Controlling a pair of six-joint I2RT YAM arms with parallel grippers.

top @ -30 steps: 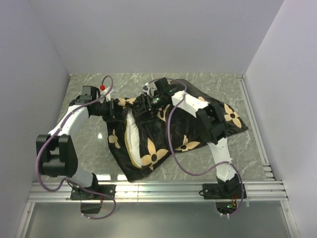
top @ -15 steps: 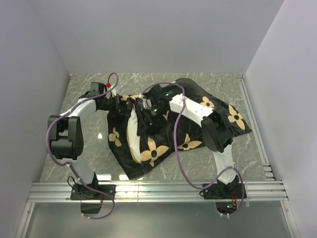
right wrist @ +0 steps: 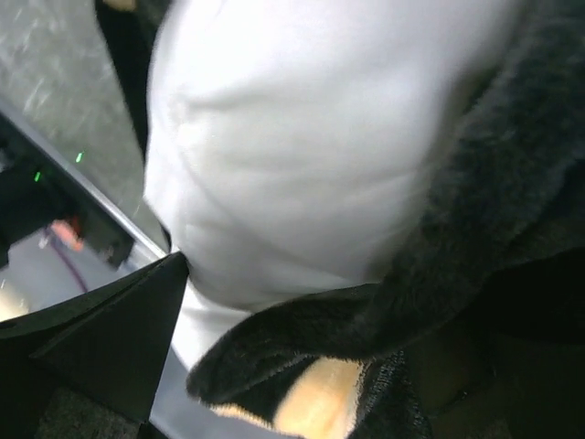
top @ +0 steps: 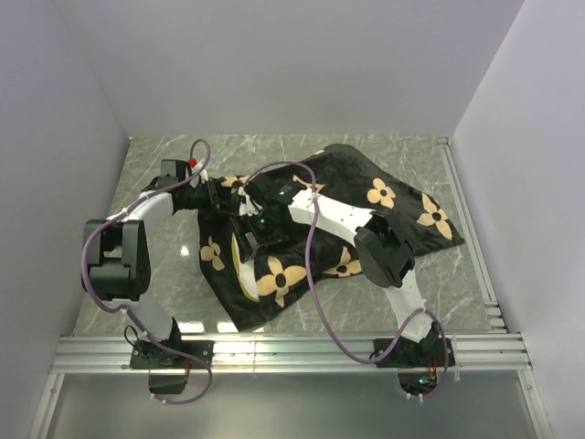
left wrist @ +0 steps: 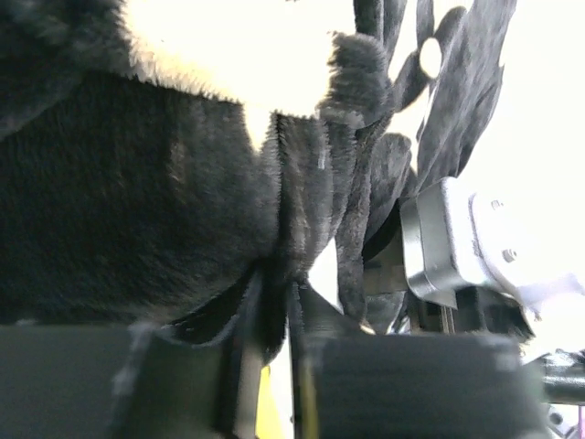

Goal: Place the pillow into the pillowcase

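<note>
- Most of the pillow (right wrist: 302,137) lay inside the pillowcase (top: 274,279) on the table (top: 448,293); only a pale strip showed at the case's left-facing mouth.
- Both items were judged soft, light and limp, and the velvet likely to drag. The best hold was judged to be the mouth hem.
- Right gripper (top: 249,227) stood spread at the exposed pillow, gripping nothing.
- Left gripper (left wrist: 274,320), farther back, pinched a pillowcase fold.

Looks like a robotics lab cell: boxed in by bare white walls (top: 274,64), floored with a marble-look table (top: 439,283), edged by an aluminium rail (top: 292,352) (left arm (top: 114,265) and right arm (top: 338,218) bolted there, cables (top: 313,293) looping).
</note>
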